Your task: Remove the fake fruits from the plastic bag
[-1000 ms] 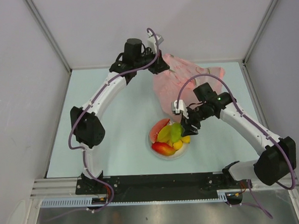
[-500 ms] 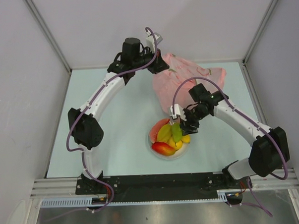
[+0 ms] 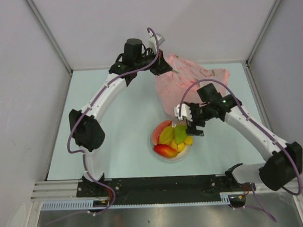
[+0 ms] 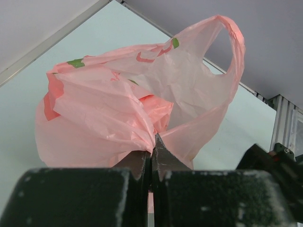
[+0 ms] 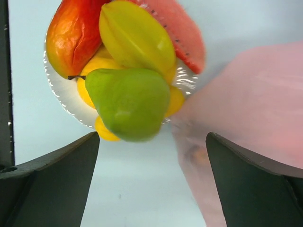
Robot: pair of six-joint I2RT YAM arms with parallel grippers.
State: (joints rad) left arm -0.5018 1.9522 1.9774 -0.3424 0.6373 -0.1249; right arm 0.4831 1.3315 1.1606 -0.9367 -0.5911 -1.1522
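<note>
At the near edge of the pale blue table (image 3: 117, 145), the two arm bases stand on a black rail. The white round plate (image 3: 179, 158) sits a little beyond them, near the middle and well apart from the grey side walls, with bare table to its left and right. The plate holds the fake fruits: a glossy green pear (image 5: 128, 101) on top, a red-orange mango (image 5: 75, 35), a ribbed yellow oval fruit (image 5: 135, 35), a pinkish-red slice (image 5: 182, 33) and small yellow ones (image 5: 106, 132) underneath. The right gripper (image 5: 152, 137) hovers over the plate's far side with its fingers spread wide, gripping nothing. Just beyond the plate lies the thin crinkly pink plastic bag (image 3: 190, 79), its lower edge just beside the rim. It bears red and green printed marks, too crumpled to read, and what is inside cannot be told. At the bag's far left corner, the left gripper (image 4: 152, 161) has its fingers pressed together on a pinched fold, one handle loop standing up.
</note>
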